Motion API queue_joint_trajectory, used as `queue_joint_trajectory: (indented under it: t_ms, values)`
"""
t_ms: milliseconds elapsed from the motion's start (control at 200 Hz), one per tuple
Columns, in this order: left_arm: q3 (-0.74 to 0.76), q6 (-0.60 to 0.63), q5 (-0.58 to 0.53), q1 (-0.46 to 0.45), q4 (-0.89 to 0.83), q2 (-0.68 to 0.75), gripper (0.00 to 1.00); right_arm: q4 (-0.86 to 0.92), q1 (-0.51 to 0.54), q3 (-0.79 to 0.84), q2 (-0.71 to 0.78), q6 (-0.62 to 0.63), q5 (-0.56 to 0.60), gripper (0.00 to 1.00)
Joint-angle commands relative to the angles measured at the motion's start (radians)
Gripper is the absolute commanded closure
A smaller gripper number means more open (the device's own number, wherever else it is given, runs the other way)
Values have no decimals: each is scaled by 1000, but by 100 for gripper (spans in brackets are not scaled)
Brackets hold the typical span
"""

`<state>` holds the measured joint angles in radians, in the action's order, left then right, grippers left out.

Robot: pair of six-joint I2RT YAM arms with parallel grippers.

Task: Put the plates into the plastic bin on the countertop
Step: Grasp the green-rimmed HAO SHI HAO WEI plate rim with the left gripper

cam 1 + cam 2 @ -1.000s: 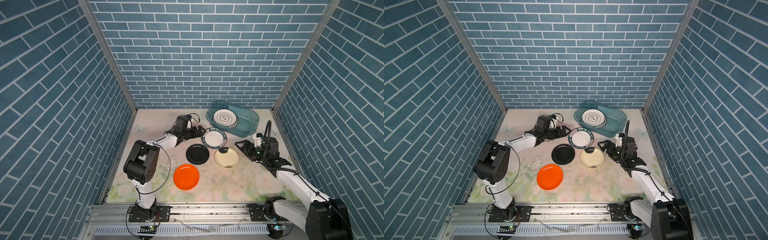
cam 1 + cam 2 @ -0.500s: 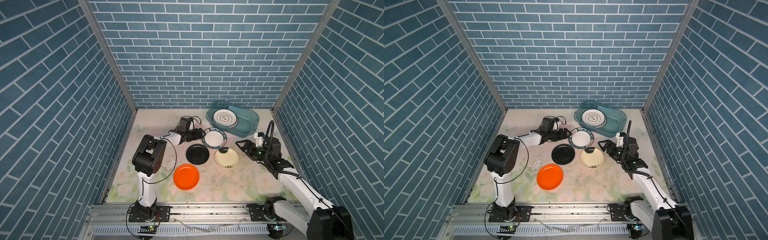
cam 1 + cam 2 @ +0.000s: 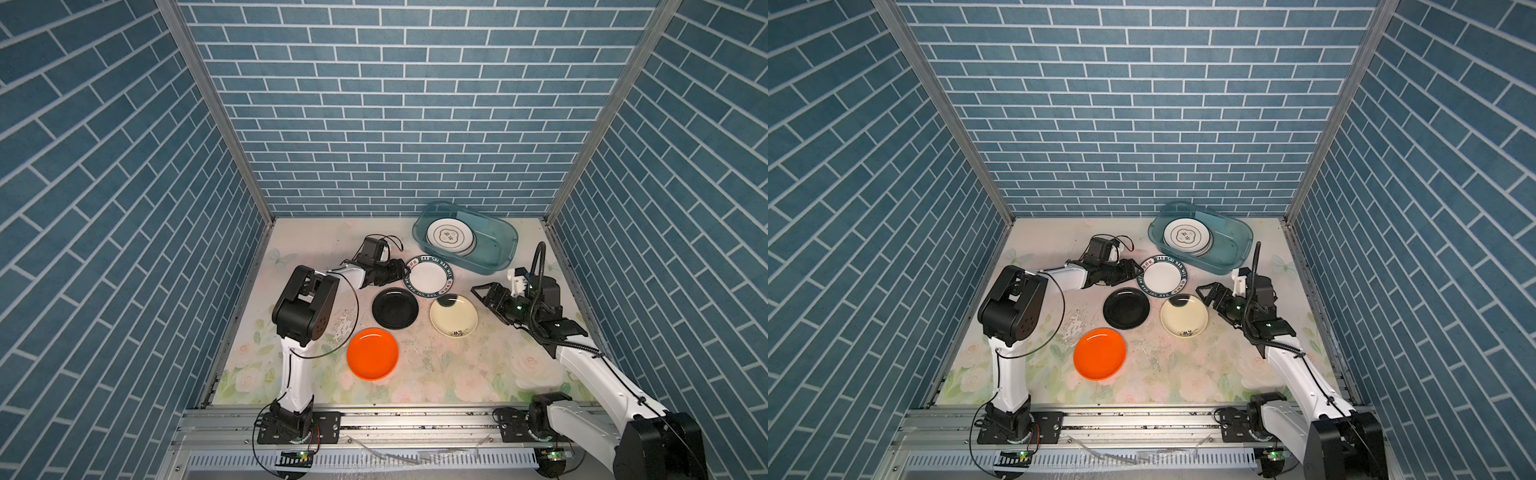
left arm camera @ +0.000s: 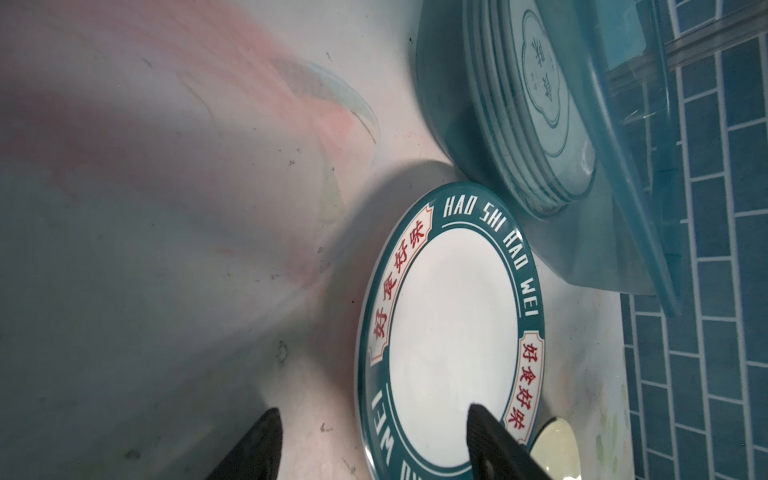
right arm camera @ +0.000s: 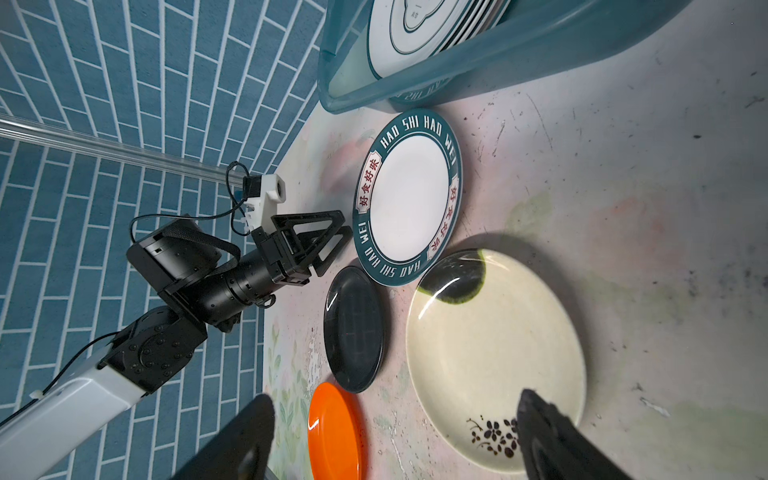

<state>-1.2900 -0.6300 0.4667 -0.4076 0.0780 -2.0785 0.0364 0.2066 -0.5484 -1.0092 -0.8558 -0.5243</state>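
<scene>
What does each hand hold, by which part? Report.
Nothing held yet: left hand straddles the rim of the HAO SHI HAO WEI plate, jaws apart; right hand open, empty.

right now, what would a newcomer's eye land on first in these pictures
The bright orange plate stands out first, lying alone near the front of the flowered countertop. Next comes the blue bin at the back right, with a stack of white plates inside. Just in front of it, the left gripper straddles the edge of a teal-rimmed plate, jaws open.
</scene>
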Motion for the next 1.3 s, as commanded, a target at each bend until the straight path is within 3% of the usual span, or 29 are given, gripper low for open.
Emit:
queue_joint_trajectory:
  t_ms: [0, 710, 1010, 1296]
  values:
    - [-56, -18, 5, -8, -6, -44, 33, 6, 4, -27, 20, 11, 2, 10]
    - [-162, 54, -13, -26, -109, -122, 53, -6, 3, -25, -20, 31, -13, 10]
    - [-186, 38, -7, -26, -108, -153, 78, 2, 4, -19, -25, 35, 1, 10]
    - [-184, 49, -29, -23, -128, -146, 80, 76, 4, -23, 12, 65, 46, 10]
